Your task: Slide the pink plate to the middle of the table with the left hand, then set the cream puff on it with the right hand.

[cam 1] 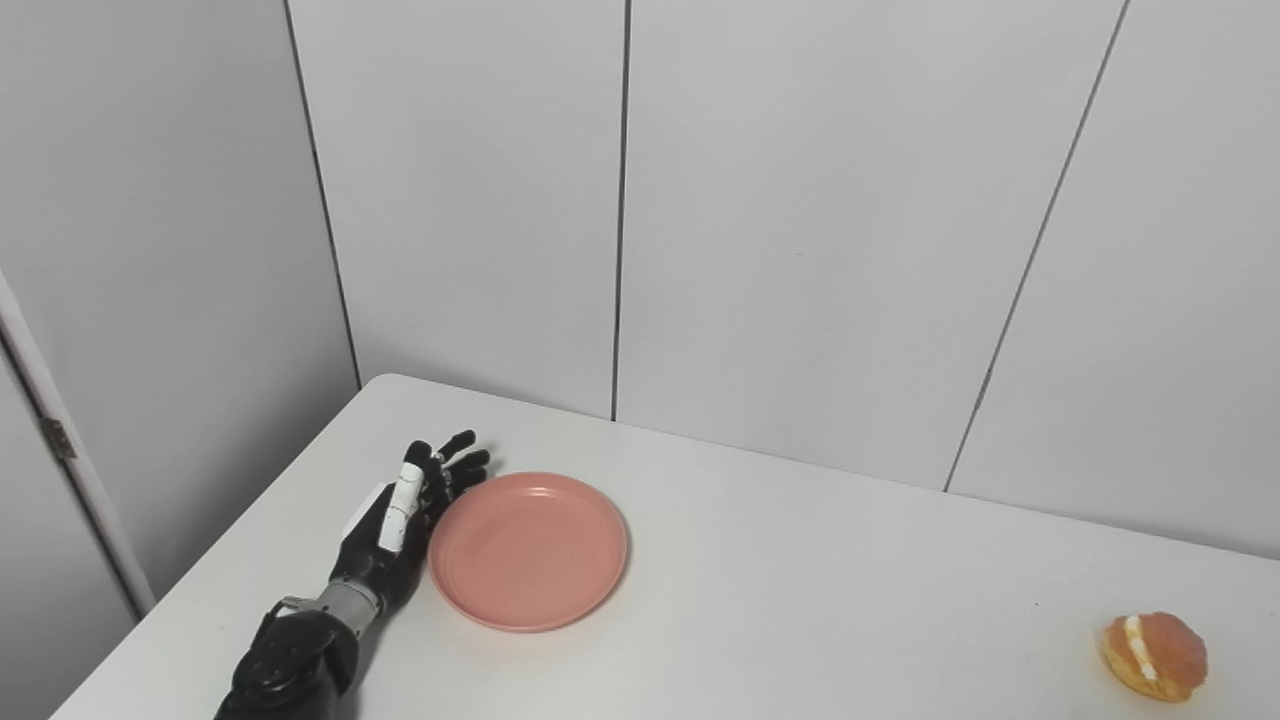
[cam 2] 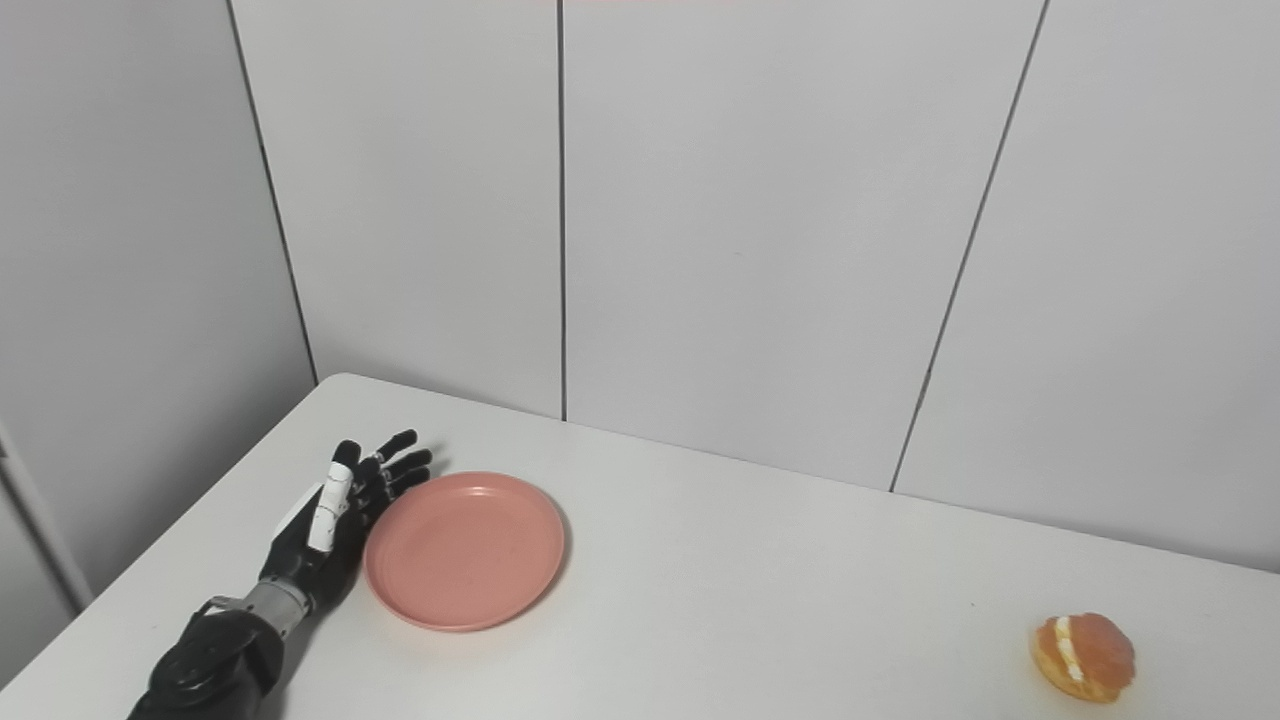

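A round pink plate (cam 1: 528, 550) lies flat on the left part of the white table (cam 1: 800, 600). My left hand (cam 1: 405, 520), black with white segments, rests on edge against the plate's left rim, fingers stretched out and apart, holding nothing. The cream puff (cam 1: 1155, 655), golden brown with a white cream stripe, sits far to the right near the bottom edge of the picture. The right hand is out of both views.
Grey wall panels (cam 1: 800, 250) stand along the table's back edge, and another panel closes off the left side. The table's rounded back-left corner (cam 1: 385, 385) lies just behind my left hand.
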Robot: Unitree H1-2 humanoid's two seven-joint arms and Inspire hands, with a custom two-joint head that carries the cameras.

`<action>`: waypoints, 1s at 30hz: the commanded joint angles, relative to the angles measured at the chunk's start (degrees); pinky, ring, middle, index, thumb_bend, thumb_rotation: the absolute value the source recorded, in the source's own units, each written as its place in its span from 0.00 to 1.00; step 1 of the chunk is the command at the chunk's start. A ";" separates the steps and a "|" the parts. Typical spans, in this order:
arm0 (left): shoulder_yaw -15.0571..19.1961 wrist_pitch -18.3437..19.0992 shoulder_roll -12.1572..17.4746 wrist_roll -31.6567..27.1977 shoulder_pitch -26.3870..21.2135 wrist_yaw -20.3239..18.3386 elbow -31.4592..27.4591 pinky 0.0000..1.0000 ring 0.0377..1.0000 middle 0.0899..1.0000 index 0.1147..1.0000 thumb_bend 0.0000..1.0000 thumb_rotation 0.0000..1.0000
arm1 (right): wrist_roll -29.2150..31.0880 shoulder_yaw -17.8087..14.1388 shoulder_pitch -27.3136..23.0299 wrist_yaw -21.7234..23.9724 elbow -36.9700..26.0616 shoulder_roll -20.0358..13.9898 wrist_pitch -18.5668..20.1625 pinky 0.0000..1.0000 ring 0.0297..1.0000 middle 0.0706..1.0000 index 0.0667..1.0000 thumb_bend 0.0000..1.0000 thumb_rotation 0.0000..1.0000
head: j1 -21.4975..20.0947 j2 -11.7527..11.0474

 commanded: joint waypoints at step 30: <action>-7.17 -2.95 -5.96 3.04 -4.06 -2.51 8.42 0.80 0.88 0.86 0.86 0.93 0.98 | -1.50 2.85 2.90 -0.19 -2.10 -0.09 3.71 0.88 0.81 0.86 0.91 0.78 1.00 | -1.72 1.69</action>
